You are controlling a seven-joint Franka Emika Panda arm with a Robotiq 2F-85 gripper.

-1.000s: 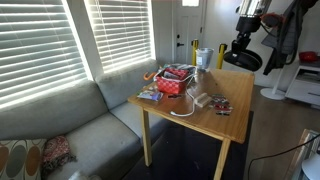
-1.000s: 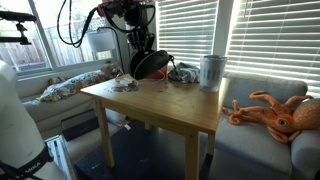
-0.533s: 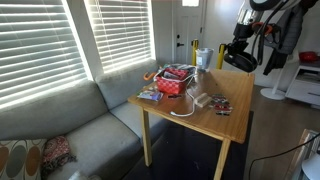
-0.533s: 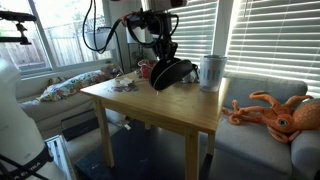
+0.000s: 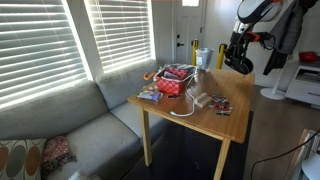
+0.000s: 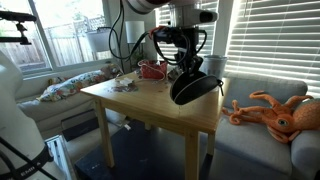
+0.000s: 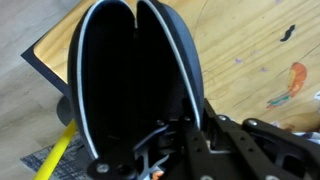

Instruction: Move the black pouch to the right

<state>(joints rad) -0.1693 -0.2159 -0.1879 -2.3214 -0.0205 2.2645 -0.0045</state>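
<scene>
Blinds close off the windows behind a wooden table (image 5: 200,125), with a grey sofa (image 5: 60,120) alongside it. The pouch (image 5: 238,62) hangs in the air, clear of the tabletop, at the table's end by the cup (image 5: 203,58). The gripper (image 5: 239,45) holds it from above, jaws closed on its top edge.

On the table are a red bag (image 5: 175,80), a white cable (image 5: 190,103) and a small dark flat item (image 5: 221,107). All of them lie apart from the pouch, and nothing sits directly under it.

From the opposite side, in an exterior view, the pouch (image 6: 195,88) hangs tilted below the gripper (image 6: 188,70) and overlaps the cup (image 6: 212,72). An orange octopus toy (image 6: 275,112) lies on the sofa past that end of the table (image 6: 150,105), and the red bag (image 6: 152,69) stands at the back.

Only the wrist view shows the pouch (image 7: 135,80) from close up. Its pale zipper lines run away from the gripper (image 7: 185,150), above a table corner and the floor. The fingertips themselves are hard to make out there.
</scene>
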